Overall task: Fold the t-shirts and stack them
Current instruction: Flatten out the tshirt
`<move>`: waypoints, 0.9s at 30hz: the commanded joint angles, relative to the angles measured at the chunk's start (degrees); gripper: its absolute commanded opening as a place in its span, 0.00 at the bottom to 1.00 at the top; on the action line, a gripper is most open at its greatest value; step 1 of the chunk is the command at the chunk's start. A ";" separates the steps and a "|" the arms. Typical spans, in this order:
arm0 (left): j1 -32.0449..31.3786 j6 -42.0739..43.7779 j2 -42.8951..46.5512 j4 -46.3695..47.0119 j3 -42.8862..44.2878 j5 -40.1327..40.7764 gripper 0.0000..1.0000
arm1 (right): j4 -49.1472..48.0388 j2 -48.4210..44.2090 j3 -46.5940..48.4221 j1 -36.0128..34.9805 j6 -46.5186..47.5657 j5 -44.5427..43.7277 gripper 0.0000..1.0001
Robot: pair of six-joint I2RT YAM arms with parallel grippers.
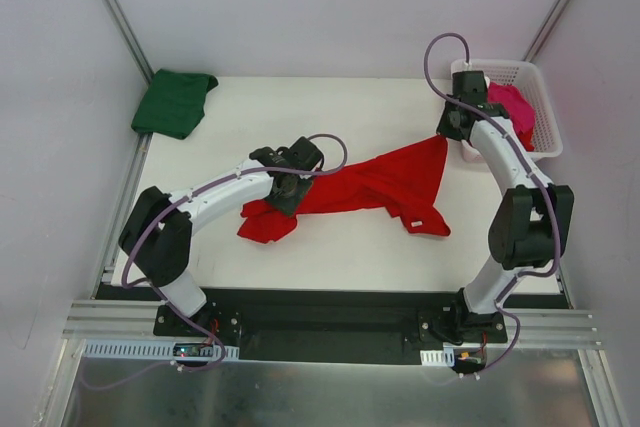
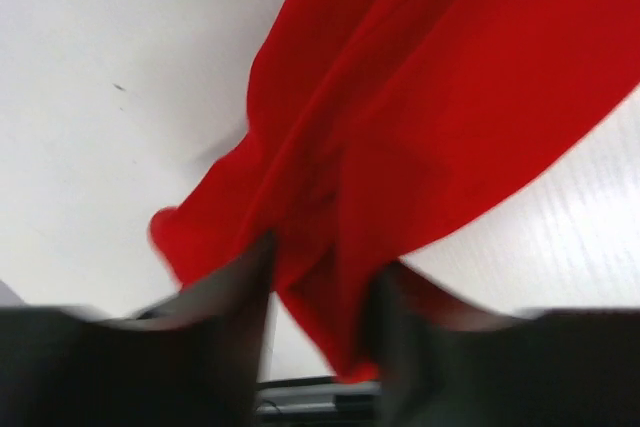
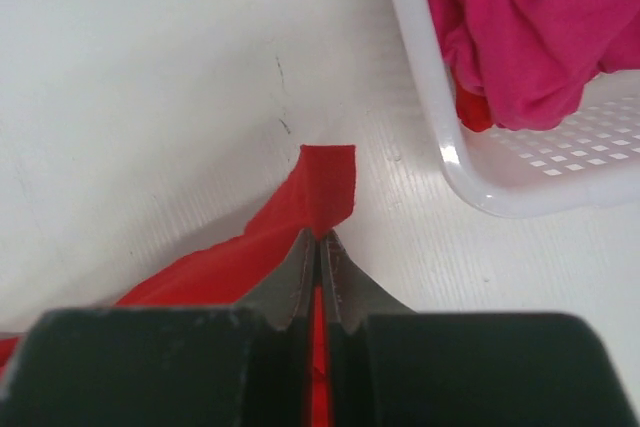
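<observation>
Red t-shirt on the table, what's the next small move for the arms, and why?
Probably lift the left gripper clear of the red t-shirt, so it can take the crumpled left end instead. Its jaws stand apart with cloth running between them, the right gripper is shut on a corner, and the shirt lies bunched in a twisted strip rather than spread flat.

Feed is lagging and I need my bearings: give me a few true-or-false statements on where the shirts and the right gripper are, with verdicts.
1. The right gripper is shut on a corner of the red shirt. True.
2. The green shirt lies in the basket. False: it lies on the table, at the far left corner.
3. The pink shirt is in the basket. True.
4. The red shirt is folded into a neat square. False: it is stretched out and rumpled between the two arms.
</observation>
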State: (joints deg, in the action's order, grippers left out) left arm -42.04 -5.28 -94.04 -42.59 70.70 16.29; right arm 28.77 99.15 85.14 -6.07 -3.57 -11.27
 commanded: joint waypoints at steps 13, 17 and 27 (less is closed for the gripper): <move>0.12 -1.23 4.82 -1.18 -4.77 1.30 0.99 | -0.21 -10.03 -1.47 0.53 0.32 -9.39 0.02; 0.64 -1.93 8.25 -1.27 -6.27 -2.39 0.99 | 0.23 -10.74 -1.03 0.53 0.76 -9.91 0.02; 8.02 -3.51 19.50 0.66 -10.22 -14.87 0.99 | 0.23 -9.68 0.90 1.85 -0.03 -11.23 0.02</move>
State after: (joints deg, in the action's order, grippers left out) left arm -36.82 -7.60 -77.49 -42.30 61.84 7.84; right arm 29.39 90.48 83.59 -5.08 -3.42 -20.45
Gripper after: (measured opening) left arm 0.992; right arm 0.019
